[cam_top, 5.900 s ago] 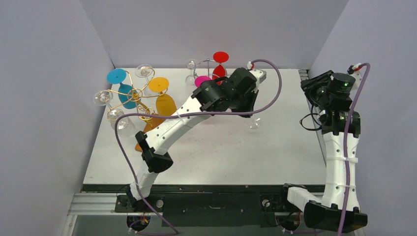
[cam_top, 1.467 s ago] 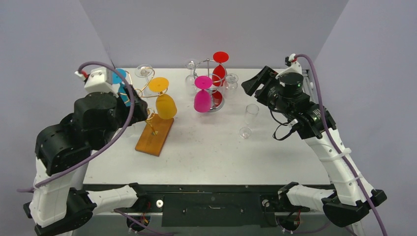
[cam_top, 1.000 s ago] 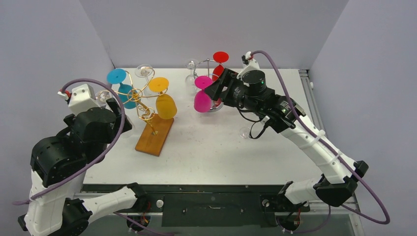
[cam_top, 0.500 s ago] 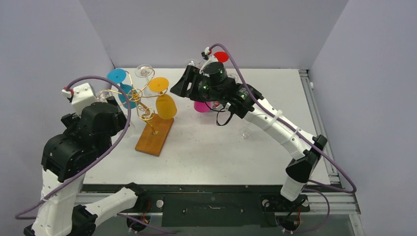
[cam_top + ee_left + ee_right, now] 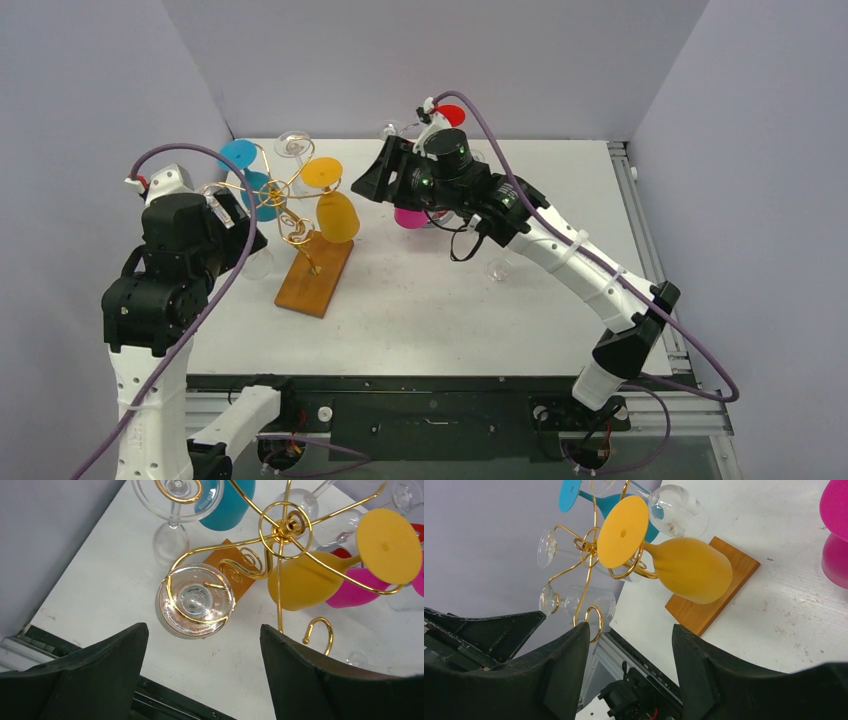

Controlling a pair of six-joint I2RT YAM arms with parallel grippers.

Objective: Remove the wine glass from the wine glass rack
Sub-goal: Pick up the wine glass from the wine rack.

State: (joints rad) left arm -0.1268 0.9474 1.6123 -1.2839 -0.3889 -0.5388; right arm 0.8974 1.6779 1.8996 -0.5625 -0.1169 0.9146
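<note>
Currently, no glass is in hand. Nearest, at the lower centre of the left wrist view, the left gripper stands released, jaws wide with nothing between them. Just beyond, at frame centre, the clear glass hangs foot-up in a gold loop of the rack; it is ungripped. Judged remaining: close on a glass, slide it out of its loop, carry it off. Room: bare table lies left of it, the wall close at upper left; an empty hook sits lower right. Farther on, the orange glass hangs on the same rack at upper centre of the right wrist view; the right gripper faces it, jaws apart and empty. The teal glass hangs behind, upper left.
</note>
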